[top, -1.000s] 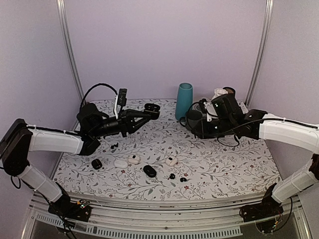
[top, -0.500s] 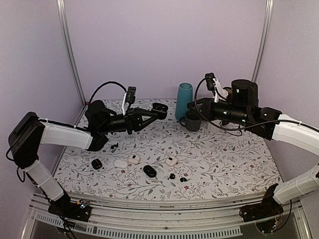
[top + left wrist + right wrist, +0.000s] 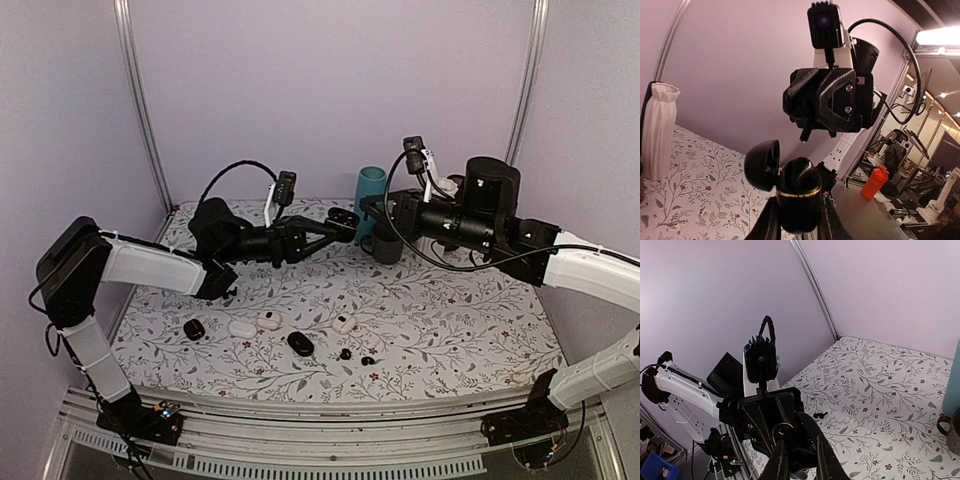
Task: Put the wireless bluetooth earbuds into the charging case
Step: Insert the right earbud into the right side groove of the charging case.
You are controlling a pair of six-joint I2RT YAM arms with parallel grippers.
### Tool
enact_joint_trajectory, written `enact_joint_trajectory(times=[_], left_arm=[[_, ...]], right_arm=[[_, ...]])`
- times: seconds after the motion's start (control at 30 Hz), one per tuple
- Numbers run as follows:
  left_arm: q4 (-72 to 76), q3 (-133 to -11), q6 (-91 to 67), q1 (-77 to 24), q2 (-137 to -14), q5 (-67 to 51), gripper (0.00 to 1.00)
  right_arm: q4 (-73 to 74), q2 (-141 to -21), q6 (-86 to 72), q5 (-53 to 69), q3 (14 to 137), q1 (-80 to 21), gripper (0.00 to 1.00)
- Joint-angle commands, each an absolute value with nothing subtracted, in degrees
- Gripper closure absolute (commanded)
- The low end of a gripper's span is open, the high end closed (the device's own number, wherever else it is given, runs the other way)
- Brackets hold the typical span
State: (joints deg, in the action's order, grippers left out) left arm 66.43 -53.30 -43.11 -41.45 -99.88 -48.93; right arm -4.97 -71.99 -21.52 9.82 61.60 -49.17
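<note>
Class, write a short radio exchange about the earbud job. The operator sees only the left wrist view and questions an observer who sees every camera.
Operator: My left claw holds the open case up. What is left to load?
Observer: Two buds lie loose on the table, towards the arms' edge.
Operator: Is anything lying close to them?
Observer: A closed black case lies just to their left.

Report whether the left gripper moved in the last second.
Yes. The left gripper, holding the open charging case, has shifted right, closer to the teal vase.
</note>
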Motion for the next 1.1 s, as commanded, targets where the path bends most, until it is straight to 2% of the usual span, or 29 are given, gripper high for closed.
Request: enact_joint_trajectory(times=[0.0,1.07], left_arm=[[69.06,-54.91,-44.23,-42.89,-100.68,-49.88,1.0],[70.7,-51.75,-35.79,-43.68,-94.57,-43.0,1.0]], right_arm=[[-7.83,-73.48,-20.69,10.52,63.0,-50.38,0.87],[-7.48,-77.58,-23.95,11.71,64.48,-51.51,0.87]])
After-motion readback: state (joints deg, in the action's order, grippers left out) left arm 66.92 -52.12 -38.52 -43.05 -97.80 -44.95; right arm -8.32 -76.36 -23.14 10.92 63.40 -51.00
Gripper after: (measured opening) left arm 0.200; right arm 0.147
